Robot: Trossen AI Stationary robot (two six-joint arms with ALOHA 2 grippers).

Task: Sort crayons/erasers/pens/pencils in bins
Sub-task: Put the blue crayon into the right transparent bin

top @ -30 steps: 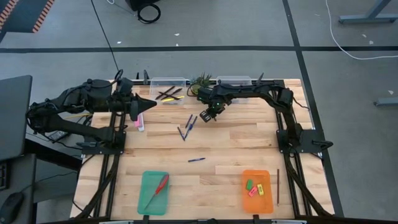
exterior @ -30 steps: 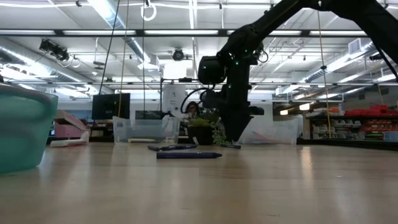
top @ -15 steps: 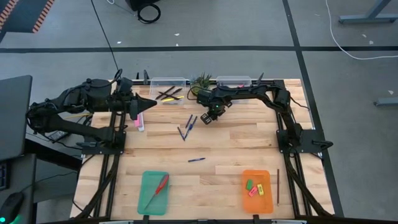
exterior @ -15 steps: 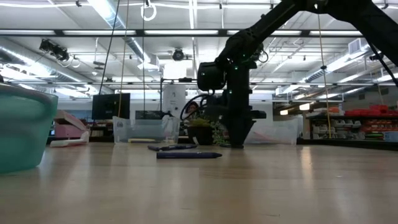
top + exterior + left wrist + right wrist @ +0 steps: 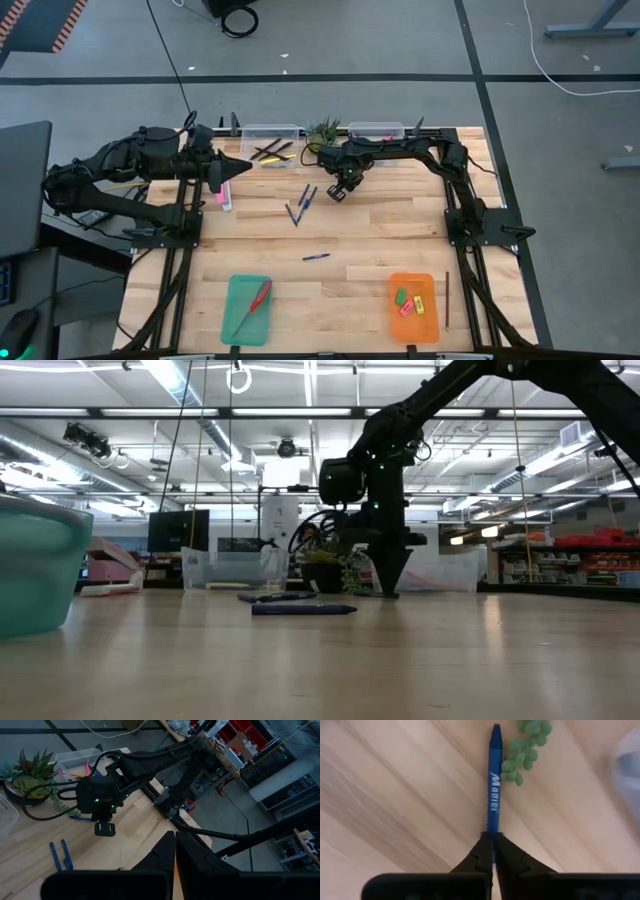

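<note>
My right gripper (image 5: 343, 190) stands fingers-down by the potted plant (image 5: 323, 130), shut over a blue pen (image 5: 492, 790) that lies on the wood beside a green sprig. Other blue pens lie at mid table (image 5: 303, 200) and nearer (image 5: 316, 257). Pencils rest in the left clear tub (image 5: 268, 135); a second clear tub (image 5: 377, 130) stands right of the plant. Erasers lie in the orange tray (image 5: 414, 307). The teal tray (image 5: 247, 310) holds a red screwdriver. My left gripper (image 5: 245, 168) waits shut above the table's left edge. My right gripper has its two fingertips shut together at the blue pen's near end (image 5: 491, 827). It comes from above, pointing down, as the low view (image 5: 392, 588) shows. The pen lies flat on the table, running away from the fingers past the sprig.
A pink box (image 5: 222, 200) lies below my left gripper. One black pencil (image 5: 447, 300) lies along the table's right side beside the orange tray. The plant's trailing stems reach close to the pen by my right gripper. Bare wood stretches between the mid-table pens and the two trays.
My right gripper has shifted a little toward the table's right edge and turned about its wrist, staying low at the tabletop beside the plant. My left arm has kept still.
</note>
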